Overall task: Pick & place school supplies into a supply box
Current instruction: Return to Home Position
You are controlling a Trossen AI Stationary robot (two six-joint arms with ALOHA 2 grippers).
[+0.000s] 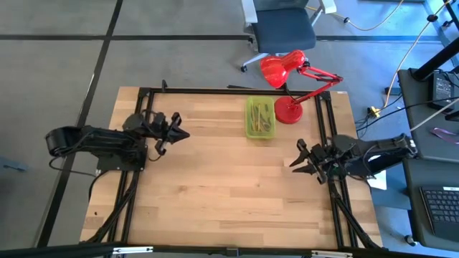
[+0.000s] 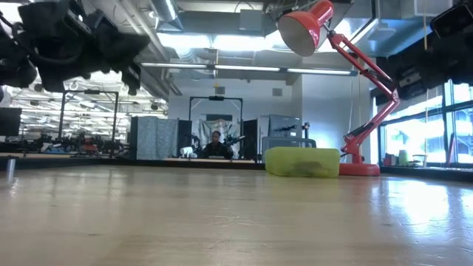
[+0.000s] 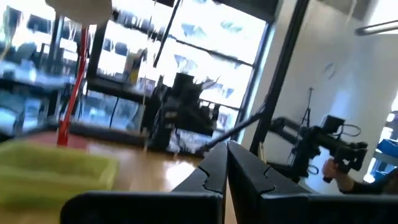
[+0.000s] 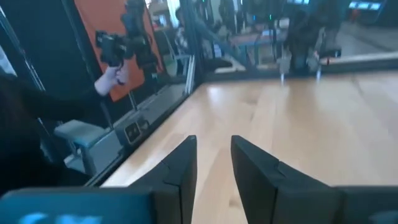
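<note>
Nearest, the right gripper (image 1: 295, 157) hangs above the table (image 1: 229, 208), fingers slightly parted and empty; the left gripper (image 1: 184, 134), farther back, is pinched together on nothing. Homing well probably means drawing each arm straight outward, clear of the supply box (image 1: 260, 117), which lies closed at the right gripper's 11 o'clock, beside the red lamp (image 1: 290, 111).

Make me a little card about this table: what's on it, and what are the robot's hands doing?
Box: supply box, yellow-green, looks shut, on the far side of the table
Inside: pens show through the plastic
Next to it: red lamp
Left hand: shut, holding nothing, up above the table's left side
Right hand: open, holding nothing, up above the right side
</note>
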